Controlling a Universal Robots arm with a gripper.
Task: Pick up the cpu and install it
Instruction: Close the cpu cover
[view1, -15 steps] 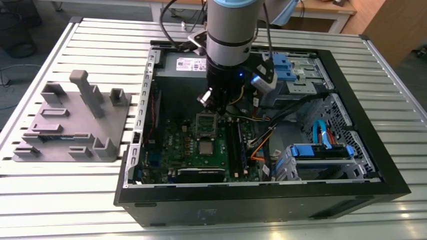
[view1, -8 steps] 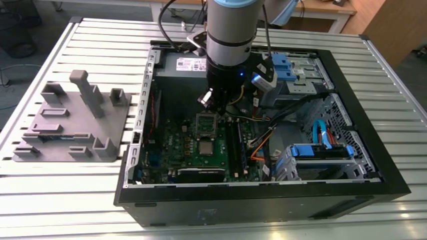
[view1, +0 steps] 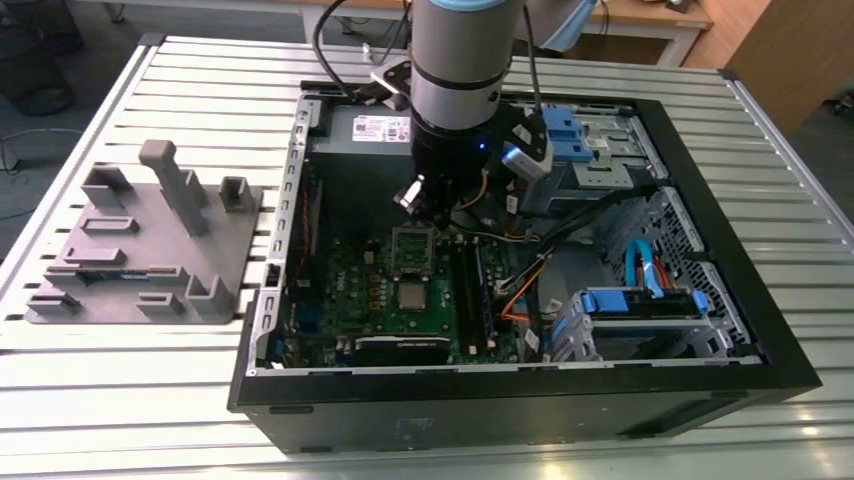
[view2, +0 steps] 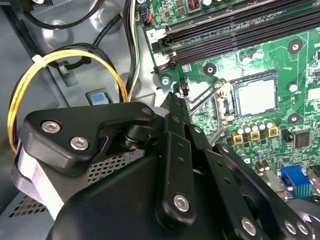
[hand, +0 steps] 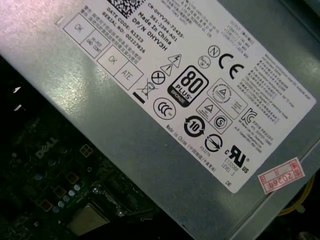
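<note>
The arm stands near-vertical over the open computer case (view1: 787, 370), its gripper (view1: 422, 203), closed and empty, hovering at twelve o'clock from the cpu (view1: 414, 294) seated on the green motherboard (view1: 367, 300).

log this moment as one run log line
stage: cpu seated in motherboard socket | end effector: above the socket inside pc case | grey fixture: on table beside case

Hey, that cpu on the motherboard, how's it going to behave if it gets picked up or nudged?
The cpu looks like a thin, flat, metal-topped square, so it is probably stiff and light. Its smooth silvery top may be slippery. Lying flat on the motherboard, it should not roll or tip.
</note>
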